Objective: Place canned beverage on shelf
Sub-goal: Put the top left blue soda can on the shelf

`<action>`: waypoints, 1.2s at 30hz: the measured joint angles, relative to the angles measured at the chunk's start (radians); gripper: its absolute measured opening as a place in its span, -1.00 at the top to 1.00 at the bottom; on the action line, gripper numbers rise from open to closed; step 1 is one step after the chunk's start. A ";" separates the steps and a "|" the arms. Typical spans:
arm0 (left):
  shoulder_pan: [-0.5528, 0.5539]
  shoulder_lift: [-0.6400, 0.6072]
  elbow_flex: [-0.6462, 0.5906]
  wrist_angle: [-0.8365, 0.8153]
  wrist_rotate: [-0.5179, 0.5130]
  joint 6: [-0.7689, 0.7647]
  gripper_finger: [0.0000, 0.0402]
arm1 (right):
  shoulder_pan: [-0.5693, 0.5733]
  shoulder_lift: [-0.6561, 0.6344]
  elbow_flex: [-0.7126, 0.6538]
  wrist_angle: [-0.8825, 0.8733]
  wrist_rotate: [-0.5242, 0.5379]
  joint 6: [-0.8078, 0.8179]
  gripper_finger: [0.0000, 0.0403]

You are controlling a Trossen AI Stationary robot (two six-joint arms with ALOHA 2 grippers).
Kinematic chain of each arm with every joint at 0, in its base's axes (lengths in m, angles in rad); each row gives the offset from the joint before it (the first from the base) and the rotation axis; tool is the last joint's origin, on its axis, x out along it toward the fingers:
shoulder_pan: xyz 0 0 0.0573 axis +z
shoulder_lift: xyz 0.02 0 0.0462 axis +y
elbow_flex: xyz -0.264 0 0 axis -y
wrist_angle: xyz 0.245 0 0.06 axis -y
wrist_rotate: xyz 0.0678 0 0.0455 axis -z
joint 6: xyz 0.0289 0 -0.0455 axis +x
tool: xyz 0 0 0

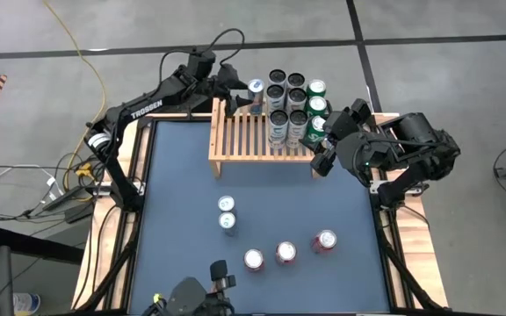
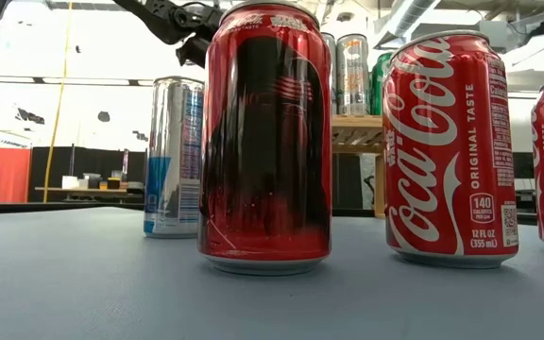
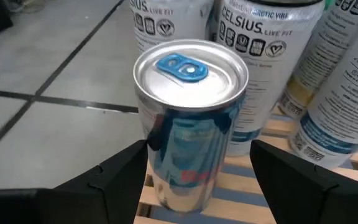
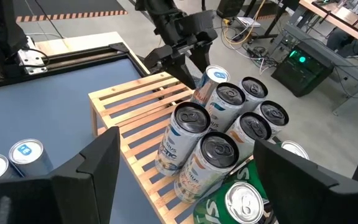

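Note:
The light-wood slatted shelf (image 1: 240, 136) stands at the table's far side. Several silver, black-topped and green cans (image 1: 292, 105) crowd its far right part. A slim silver-and-blue can (image 3: 188, 118) stands upright on the slats (image 3: 253, 199) at the shelf's far edge, left of that group. My left gripper (image 1: 242, 92) reaches in from the far left, open, with one finger on either side of this can. My right gripper (image 1: 328, 140) hangs open above the shelf's right end, nothing between its fingers. My left gripper stands nearly level around the upper half of the slim can. One finger (image 3: 260, 168) shows a gap to the can's side. The other finger (image 3: 132, 168) lies close against it, and I cannot tell whether it touches.
On the blue table top stand two more silver-and-blue cans (image 1: 227, 212) near the middle and three red cans (image 1: 285, 253) toward the near edge. The shelf's left half (image 4: 135, 106) is bare slats apart from the slim can. Wooden rails frame the table.

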 joint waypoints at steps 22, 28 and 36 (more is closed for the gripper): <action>0.027 -0.048 -0.001 -0.167 -0.227 0.084 -0.33 | 0.000 0.000 0.000 0.000 0.000 0.001 -0.56; 0.060 -0.006 0.000 0.025 -0.325 0.053 -0.09 | 0.000 0.000 0.000 0.000 0.000 0.001 -0.56; 0.046 0.049 -0.001 0.099 -0.206 0.012 0.57 | 0.000 0.000 0.000 0.000 -0.008 0.001 -0.56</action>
